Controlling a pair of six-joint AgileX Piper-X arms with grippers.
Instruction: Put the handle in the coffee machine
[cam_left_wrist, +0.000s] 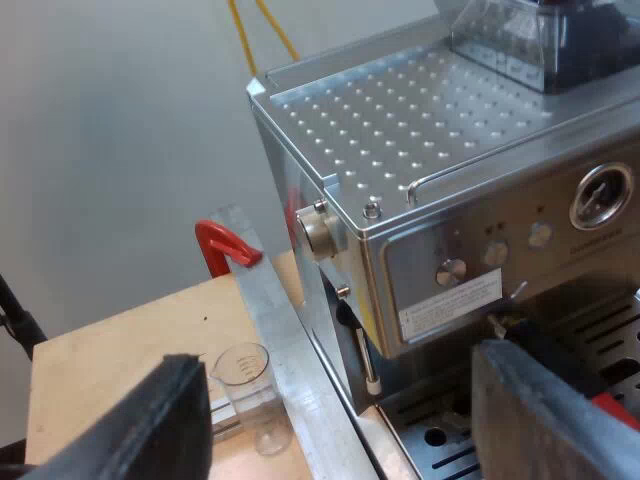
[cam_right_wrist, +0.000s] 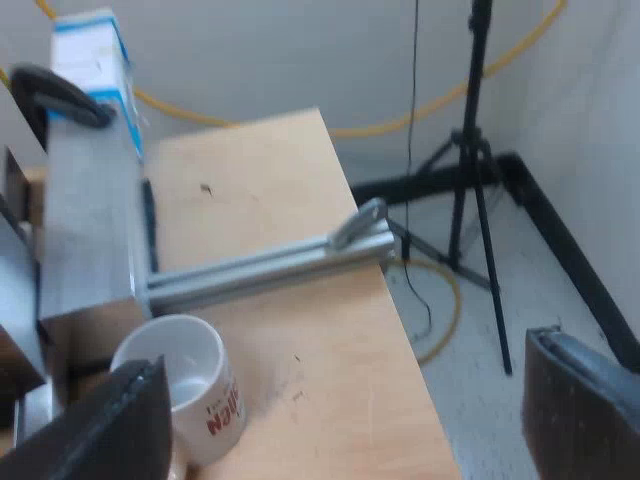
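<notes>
Two claws spread, gripping nothing: left claw (cam_left_wrist: 340, 440) at espresso machine (cam_left_wrist: 450, 200) front, right claw (cam_right_wrist: 345, 415) near mug (cam_right_wrist: 185, 385). Handle (cam_left_wrist: 613, 408), red end showing, just beside left claw; lock unclear, so grip squarely, twist snug.

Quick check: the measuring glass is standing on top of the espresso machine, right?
Not quite. The measuring glass is standing on the wooden table beside the espresso machine, not on top of it. The left wrist view shows this.

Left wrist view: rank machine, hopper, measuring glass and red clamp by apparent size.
1. machine
2. hopper, partly out of frame
3. glass
4. clamp; close to the glass, which is nearer the camera, so this order is unsure.
</notes>
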